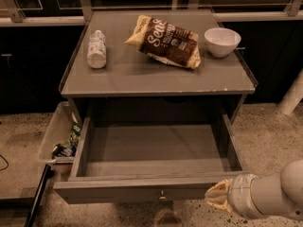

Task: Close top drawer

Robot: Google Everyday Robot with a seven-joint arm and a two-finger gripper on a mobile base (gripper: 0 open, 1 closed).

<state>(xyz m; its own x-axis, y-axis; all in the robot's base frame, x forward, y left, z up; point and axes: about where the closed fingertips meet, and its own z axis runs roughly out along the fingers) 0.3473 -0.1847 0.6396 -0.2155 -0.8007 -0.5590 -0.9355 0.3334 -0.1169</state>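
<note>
The chip bag (163, 41) shows large white letters "Sens".

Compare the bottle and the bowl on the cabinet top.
The bottle lies on its side at left; the bowl stands upright at right. The bottle is long and narrow; the bowl round and open. Both are pale and rest on the cabinet top. The gripper is at lower right, by the open top drawer.

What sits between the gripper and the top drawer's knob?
Nothing but bare drawer front, in the camera view. The gripper is low at the right end of the open top drawer, right of its knob.
</note>
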